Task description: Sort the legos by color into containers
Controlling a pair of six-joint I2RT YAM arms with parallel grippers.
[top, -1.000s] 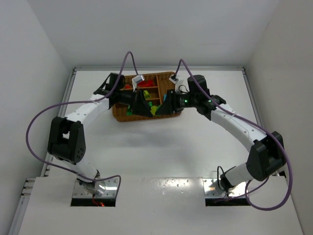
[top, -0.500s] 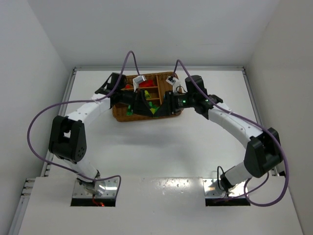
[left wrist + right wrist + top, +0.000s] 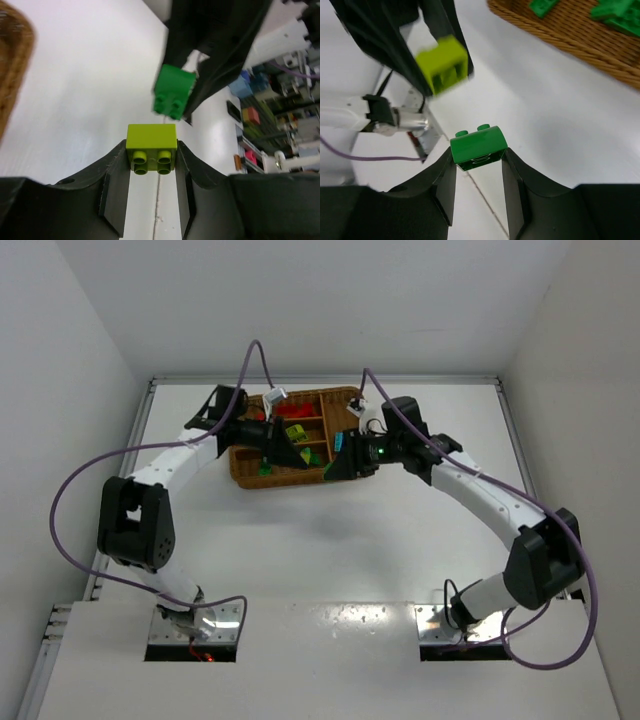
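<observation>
A yellow-green lego (image 3: 151, 148) sits pinched between the fingers of my left gripper (image 3: 151, 146), studs toward the camera. My right gripper (image 3: 478, 152) is shut on a green lego (image 3: 478, 146). The two held bricks hang a short way apart above the white table, just in front of the wicker tray (image 3: 312, 392). In the right wrist view the yellow-green lego (image 3: 442, 65) shows in the other gripper. The left wrist view likewise shows the green lego (image 3: 172, 92). From above, the left gripper (image 3: 298, 460) and the right gripper (image 3: 329, 474) point toward each other.
Red legos (image 3: 290, 412) and a yellow-green one (image 3: 296, 432) lie in the tray's slots, with green legos (image 3: 615, 17) in another slot. The tray's rim (image 3: 12, 75) is at the left of the left wrist view. Purple cables arch over both arms.
The two grippers, tight together at the tray's front a second ago, have drawn apart. The left wrist has moved back and left, the right one slightly right.
</observation>
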